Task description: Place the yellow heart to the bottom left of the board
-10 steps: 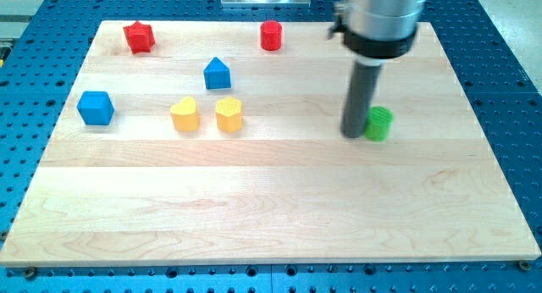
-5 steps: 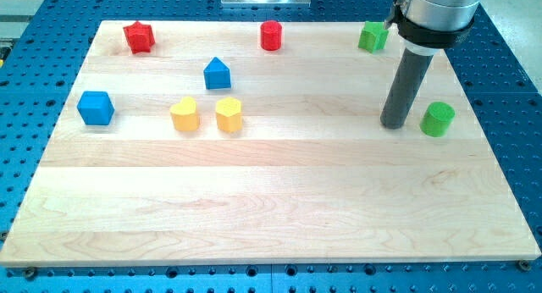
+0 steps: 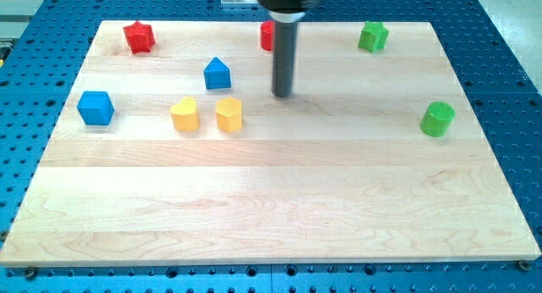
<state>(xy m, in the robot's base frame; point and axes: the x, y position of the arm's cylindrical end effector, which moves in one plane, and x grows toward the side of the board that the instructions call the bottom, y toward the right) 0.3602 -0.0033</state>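
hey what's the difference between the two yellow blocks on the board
The yellow heart has a notched, two-lobed top; the yellow hexagon has a flat, angular outline. The yellow heart sits to the view's left, the yellow hexagon nearer my tip. Both are yellow, similar in size, upright and side by side.

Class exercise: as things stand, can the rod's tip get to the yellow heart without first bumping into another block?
Probably yes, but not straight. My tip stands to the upper right of the yellow hexagon block, which sits between it and the yellow heart. Going round above, between the hexagon and the blue house-shaped block, looks free.
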